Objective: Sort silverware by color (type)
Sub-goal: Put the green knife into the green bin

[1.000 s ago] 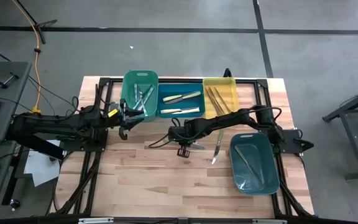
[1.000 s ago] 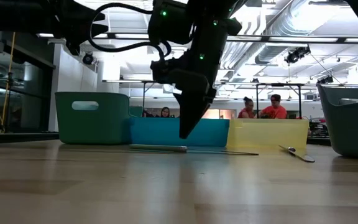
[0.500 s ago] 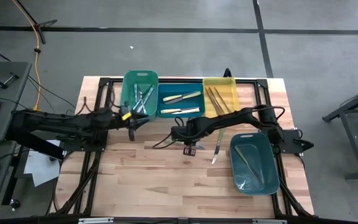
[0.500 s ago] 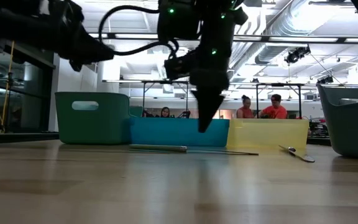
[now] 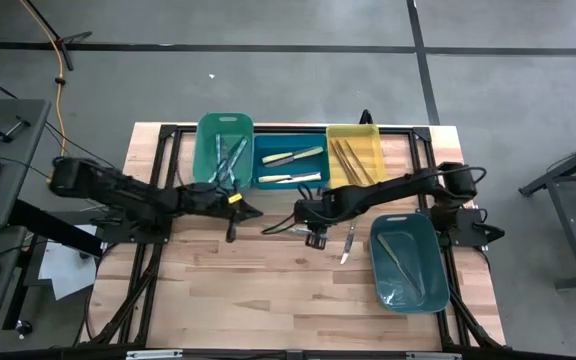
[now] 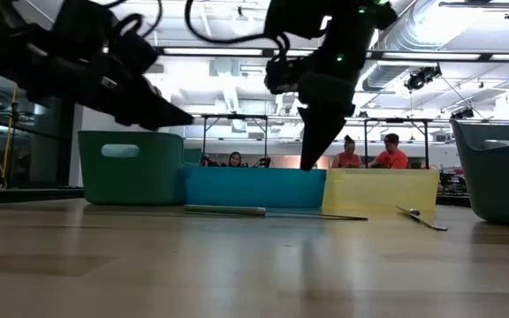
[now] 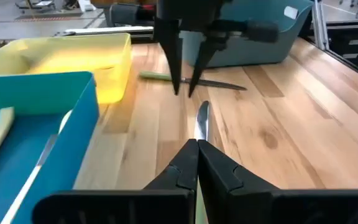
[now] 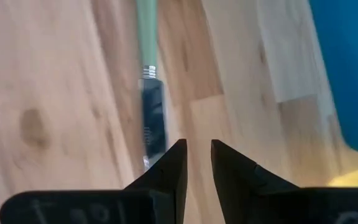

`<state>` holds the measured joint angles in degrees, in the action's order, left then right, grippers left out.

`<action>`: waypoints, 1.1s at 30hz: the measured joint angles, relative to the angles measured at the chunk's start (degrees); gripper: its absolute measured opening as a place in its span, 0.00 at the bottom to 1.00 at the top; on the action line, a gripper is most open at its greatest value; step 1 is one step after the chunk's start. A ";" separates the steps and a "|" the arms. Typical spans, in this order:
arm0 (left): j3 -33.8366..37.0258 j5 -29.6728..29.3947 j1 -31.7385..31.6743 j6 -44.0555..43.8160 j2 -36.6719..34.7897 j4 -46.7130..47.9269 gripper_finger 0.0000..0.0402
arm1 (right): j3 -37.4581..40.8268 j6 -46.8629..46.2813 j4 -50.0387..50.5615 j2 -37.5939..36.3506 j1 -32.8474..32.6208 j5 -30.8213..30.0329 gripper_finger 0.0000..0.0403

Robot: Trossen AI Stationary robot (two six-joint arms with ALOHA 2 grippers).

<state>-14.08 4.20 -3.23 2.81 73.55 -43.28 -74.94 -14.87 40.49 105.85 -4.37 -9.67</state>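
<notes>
High view shows a wooden bench with four bins. At the back stand a green bin, a blue bin and a yellow bin, side by side. A grey-blue bin sits near the right edge, holding one utensil. More silverware lies in the three back bins.

Two pieces lie loose on the bench. One is a knife with a green handle, in front of the blue bin. The other knife lies between the yellow bin and the grey-blue bin.

The right gripper hangs over the green-handled knife, its fingers a little apart and holding nothing. The left gripper is just left of that knife, fingers pressed together and empty.
</notes>
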 joint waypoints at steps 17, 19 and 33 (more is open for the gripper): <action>-8.09 -4.01 4.10 -0.84 12.36 3.84 0.00 | 3.43 0.81 -7.71 -2.57 -0.93 0.89 0.16; -8.00 -3.96 4.10 -0.35 10.66 5.14 0.00 | 3.43 0.75 -7.76 -2.57 -1.06 1.00 0.16; -8.14 -9.00 8.45 -1.68 5.85 5.64 0.00 | 3.41 0.66 -6.36 -2.73 -1.11 0.80 0.16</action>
<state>-22.22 -4.81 5.21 1.13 79.40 -37.65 -71.53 -14.21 34.14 103.12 -5.48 -8.87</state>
